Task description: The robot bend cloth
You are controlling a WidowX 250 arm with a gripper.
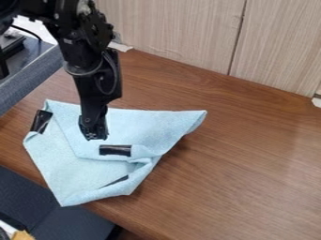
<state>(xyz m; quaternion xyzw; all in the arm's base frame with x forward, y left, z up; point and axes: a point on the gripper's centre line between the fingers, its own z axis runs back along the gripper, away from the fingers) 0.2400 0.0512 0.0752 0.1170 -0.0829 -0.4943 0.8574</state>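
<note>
Cloth (119, 133), light blue fabric, partly folded and rumpled at its lower right, on brown wood-grain table (244, 159); lowest corner at the table's edge. Black tape strips (115, 150) on fabric. Black two-finger gripper (93, 135) over upper middle of cloth, pointing down; cannot tell whether apart or together, nor whether fabric is gripped. Judged step: mid-bend, positioned at a layer. Next move likely needs a secure pinch, then a low carry across the crease.
</note>
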